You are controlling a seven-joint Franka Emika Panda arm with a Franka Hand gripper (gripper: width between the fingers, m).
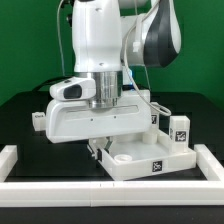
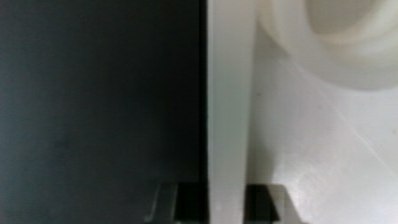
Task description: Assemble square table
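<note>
Green backdrop (image 1: 25,45) fills the upper part of the exterior view, above a black table (image 1: 35,150) edged by a low white border rail (image 1: 60,187) along the frame's lower edge and both sides. The white arm (image 1: 100,45) comes down through the middle of the frame, and its broad hand covers most of what lies behind it.

The square table top (image 1: 140,162) lies flat in the lower middle, toward the exterior view's right, with a black-and-white tag (image 1: 157,167) at the middle of its front side. Its rear part is hidden under the hand. The gripper (image 1: 100,149) sits partway along the top's side wall on the exterior view's left, and its tips are barely visible there.

One tagged leg (image 1: 179,128) stands at the exterior view's right, in the top's corner. Another white block (image 1: 38,119) peeks out at the exterior view's left, half covered by the hand.

The wrist view is blurred. The gripper (image 2: 226,200) has its dark fingers (image 2: 183,200) on either side of the top's white rim (image 2: 228,110), pressed against it with no gap to be seen. A rounded recess (image 2: 338,40) is cut off by the frame's edge.
</note>
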